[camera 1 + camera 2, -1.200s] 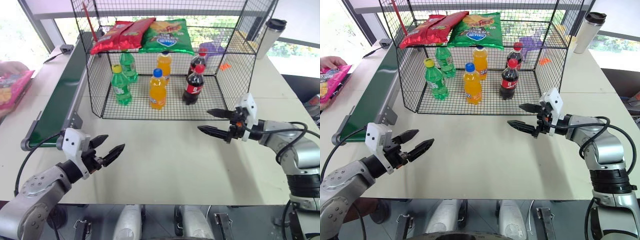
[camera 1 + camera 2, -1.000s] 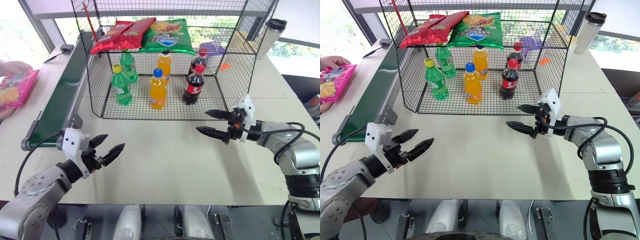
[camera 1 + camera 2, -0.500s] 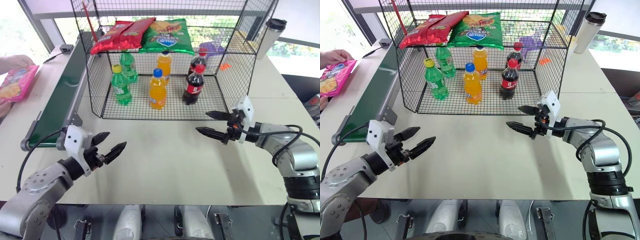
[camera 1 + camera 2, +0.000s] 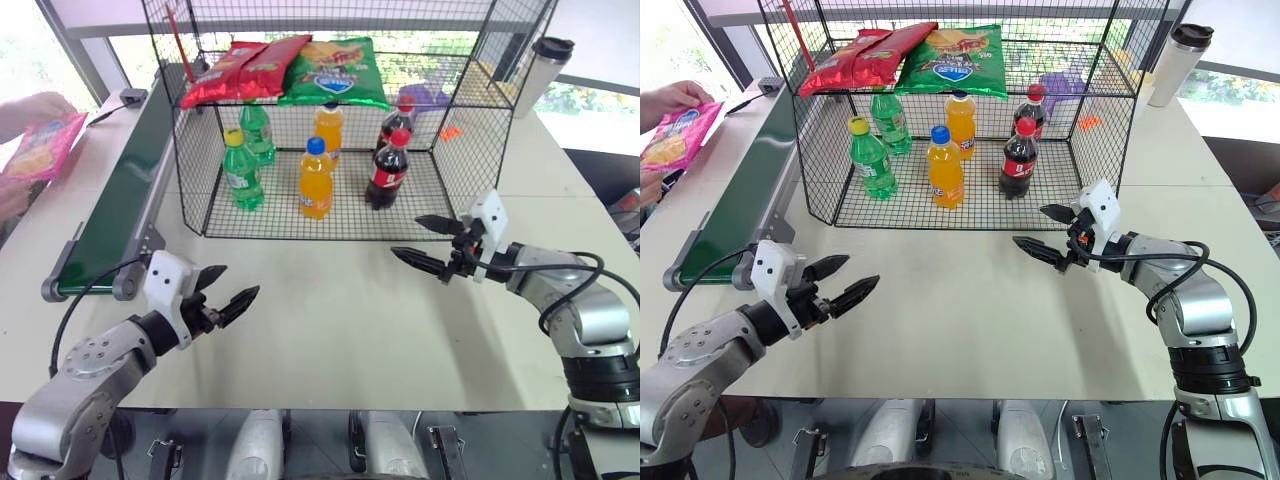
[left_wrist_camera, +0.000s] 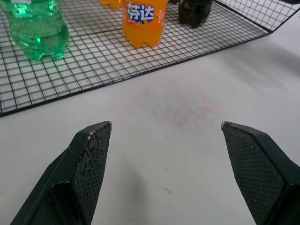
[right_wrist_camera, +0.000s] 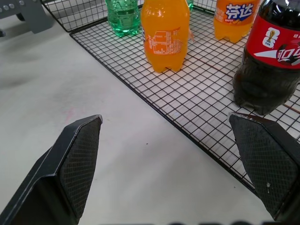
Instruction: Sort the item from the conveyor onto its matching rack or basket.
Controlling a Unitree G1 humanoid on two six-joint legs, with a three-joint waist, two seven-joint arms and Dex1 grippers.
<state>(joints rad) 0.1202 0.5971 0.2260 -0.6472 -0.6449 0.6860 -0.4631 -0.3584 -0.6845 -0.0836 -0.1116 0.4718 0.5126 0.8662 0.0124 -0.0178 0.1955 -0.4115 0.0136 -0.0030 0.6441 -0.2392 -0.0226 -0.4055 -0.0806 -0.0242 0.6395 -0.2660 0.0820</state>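
- Left eye view: a person's hand (image 4: 40,105) holds the pink bag (image 4: 40,150) at the far left edge, well to the left of the conveyor (image 4: 125,190) and not on the belt.
- The conveyor runs along the left side of the table (image 4: 330,320), just beside the cage (image 4: 330,120).
- On the cage's upper tier lie two red bags (image 4: 245,68) and a green bag (image 4: 335,70), side by side.
- On the cage floor stand two green bottles (image 4: 240,170), two orange bottles (image 4: 315,180) and two cola bottles (image 4: 385,170), all upright.
- A steel tumbler (image 4: 545,75) stands on the table behind the cage's right corner.
- The left gripper (image 4: 228,292) hangs over bare table to the right of the conveyor's near end, fingers spread wide, grasping nothing.
- The right gripper (image 4: 425,245) hovers just in front of the cage's right front corner, fingers likewise spread and empty.
- Left wrist view: both fingers (image 5: 89,164) stand far apart over white tabletop, with the cage floor beyond.
- Right wrist view: the spread fingers (image 6: 75,159) frame an orange bottle and a cola bottle.
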